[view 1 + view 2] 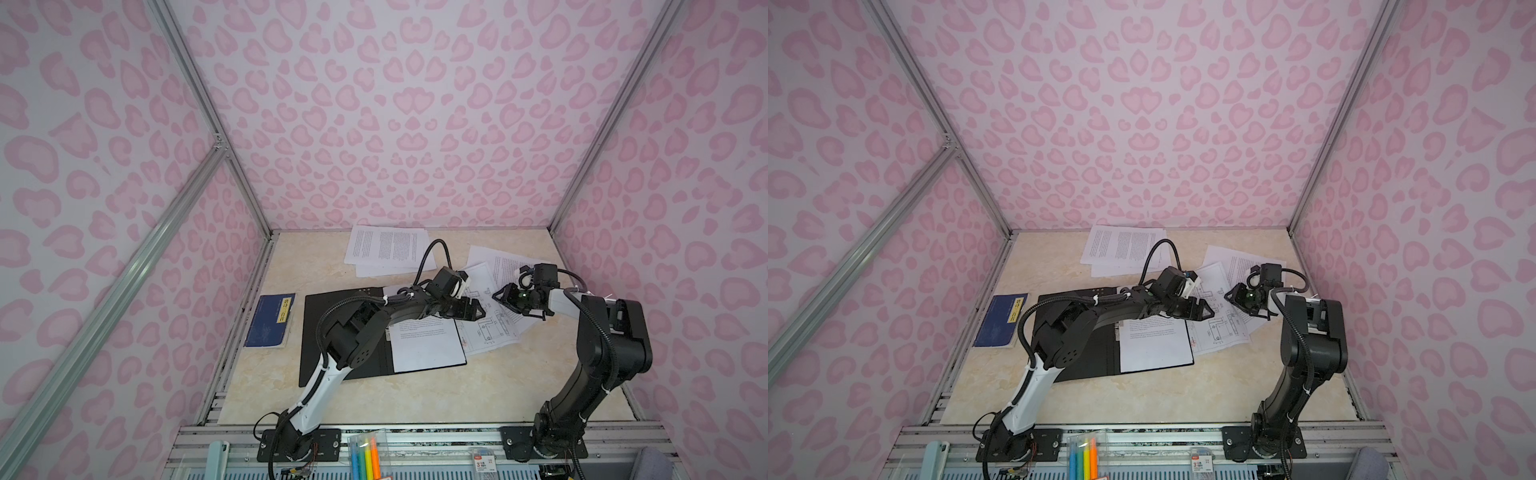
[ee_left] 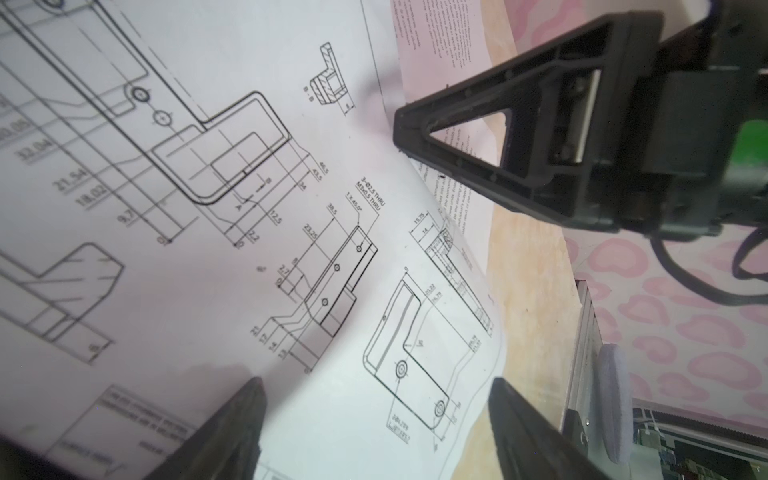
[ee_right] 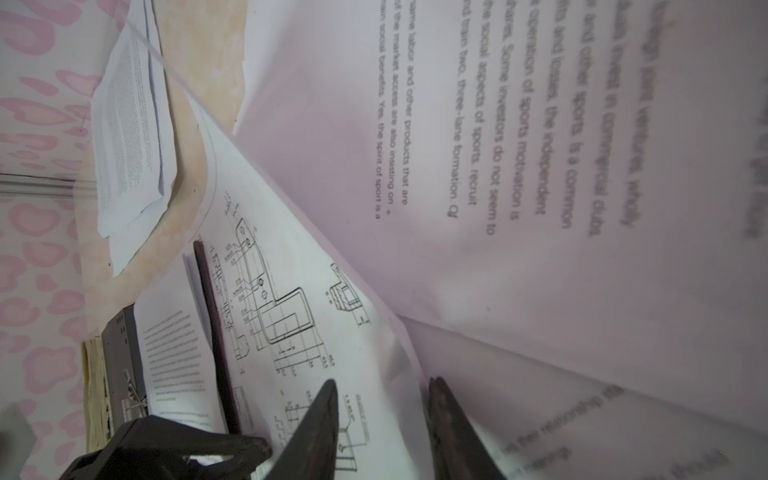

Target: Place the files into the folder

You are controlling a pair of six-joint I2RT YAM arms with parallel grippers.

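Folder: a thin black-lined folder (image 1: 311, 345) is spread open flat at the middle of the beige marbled tabletop (image 1: 415, 399); its fold runs from the far edge toward the near edge, and the spread is widest from left to right.
Filed sheet: a white text-printed sheet (image 1: 428, 349) lies on the folder's right half, long axis along the fold.
Drawing sheet: a white sheet with line technical drawings (image 1: 492, 332) lies just right of the folder, overlapping its right edge; its long axis runs far to near, skewed slightly against the folder.
Left gripper: the left gripper (image 1: 478, 309) is held above the drawing sheet's far part, jaws spread wide, nothing between them (image 2: 376, 382).
Right gripper: the right gripper (image 1: 496, 296) is set at the drawing sheet's right edge, facing the left one; its jaws are partly apart (image 3: 382, 382), the raised paper edge is seen between them, and no pinch is shown.
Under-sheet: a white text sheet (image 1: 505, 264) is partly covered by the drawing sheet, toward the far right.
Back stack: more white text sheets (image 1: 386, 247) are stacked at the far edge, long axis left to right.
Booklet: a dark blue booklet with a yellow label (image 1: 270, 320) lies left of the folder.
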